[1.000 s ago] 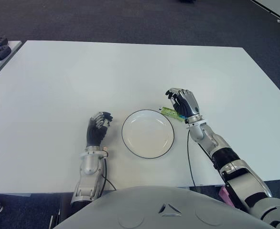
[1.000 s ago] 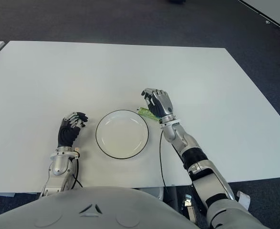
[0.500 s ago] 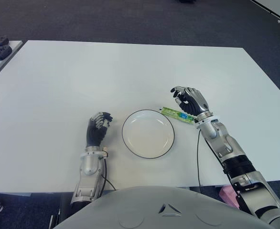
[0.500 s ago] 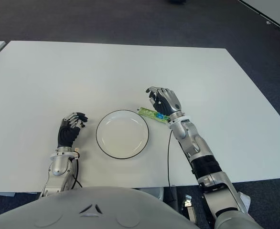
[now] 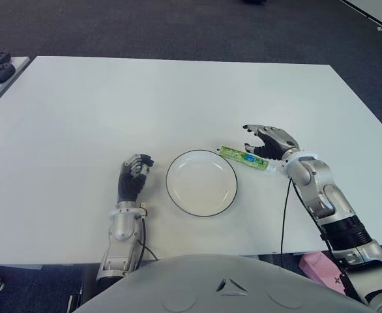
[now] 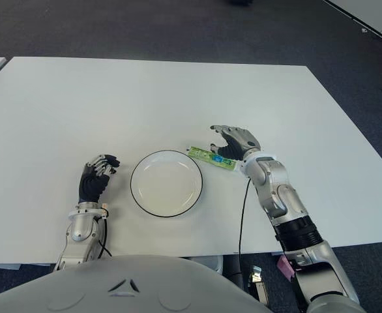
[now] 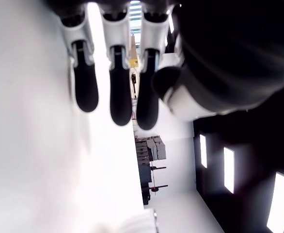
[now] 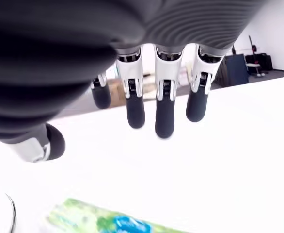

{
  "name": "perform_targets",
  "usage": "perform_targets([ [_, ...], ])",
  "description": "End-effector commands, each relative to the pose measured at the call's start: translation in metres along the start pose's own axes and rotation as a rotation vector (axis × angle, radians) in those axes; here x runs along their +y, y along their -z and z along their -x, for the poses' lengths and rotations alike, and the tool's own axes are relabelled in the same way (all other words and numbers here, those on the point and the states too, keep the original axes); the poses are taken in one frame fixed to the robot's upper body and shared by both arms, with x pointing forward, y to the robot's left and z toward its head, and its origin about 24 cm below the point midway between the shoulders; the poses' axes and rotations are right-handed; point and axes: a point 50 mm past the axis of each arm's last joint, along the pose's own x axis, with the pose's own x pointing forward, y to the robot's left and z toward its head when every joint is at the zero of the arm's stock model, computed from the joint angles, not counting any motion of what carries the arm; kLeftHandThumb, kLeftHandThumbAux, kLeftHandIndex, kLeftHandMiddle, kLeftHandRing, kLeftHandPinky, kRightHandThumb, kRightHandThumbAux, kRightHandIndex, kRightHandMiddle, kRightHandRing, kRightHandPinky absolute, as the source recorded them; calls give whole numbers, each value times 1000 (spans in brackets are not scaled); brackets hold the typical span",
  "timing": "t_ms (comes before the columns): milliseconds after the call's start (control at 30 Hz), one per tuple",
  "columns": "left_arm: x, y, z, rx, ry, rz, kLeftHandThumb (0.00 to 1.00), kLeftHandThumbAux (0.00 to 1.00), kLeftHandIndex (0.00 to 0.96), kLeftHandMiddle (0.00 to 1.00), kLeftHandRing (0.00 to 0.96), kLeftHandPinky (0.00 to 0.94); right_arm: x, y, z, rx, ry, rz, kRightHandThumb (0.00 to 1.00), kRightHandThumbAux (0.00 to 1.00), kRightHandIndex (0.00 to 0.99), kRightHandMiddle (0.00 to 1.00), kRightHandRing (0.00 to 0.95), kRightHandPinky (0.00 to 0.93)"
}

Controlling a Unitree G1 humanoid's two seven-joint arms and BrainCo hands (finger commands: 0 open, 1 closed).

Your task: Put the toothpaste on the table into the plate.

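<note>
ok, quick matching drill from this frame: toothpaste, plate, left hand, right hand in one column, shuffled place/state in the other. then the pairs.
Things:
1. toothpaste
2. plate
3. left hand
4. right hand

Places/states:
A. fingers spread, holding nothing, just beyond the tube's right end
B. lying on the table, one end close to the plate's far right rim
C. holds nothing, between the two hands
D. fingers curled, idle, left of the plate

Pairs: 1-B, 2-C, 3-D, 4-A
</note>
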Motion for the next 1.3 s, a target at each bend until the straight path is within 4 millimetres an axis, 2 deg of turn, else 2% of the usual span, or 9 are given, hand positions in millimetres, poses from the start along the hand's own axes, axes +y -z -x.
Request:
perform_targets([
  [33, 0, 8, 4, 51, -4, 2, 715, 723, 426, 465, 449, 457, 0, 0, 3, 18, -90, 89, 500, 350, 11, 35, 33, 77],
  [267, 0, 7, 4, 52, -2, 8, 715, 722, 426, 472, 461, 458, 2, 0, 1, 40, -163, 143, 496, 283, 0, 2, 2, 7],
  [633, 2, 7, 5, 62, -14, 14, 717, 722, 426, 470, 446, 436, 10, 5, -8, 96, -218, 97, 509, 224, 0, 0, 0, 0],
  [1033, 3, 6, 6, 62, -19, 16, 712, 723, 425, 470, 446, 430, 17, 2, -10, 132, -243, 62, 528, 182, 0, 0, 0, 0],
  [1300, 4, 6, 6, 54, -20, 16, 712, 723, 426, 473, 451, 454, 33, -2, -11, 141, -256, 53, 520, 159, 0, 0, 0, 0],
])
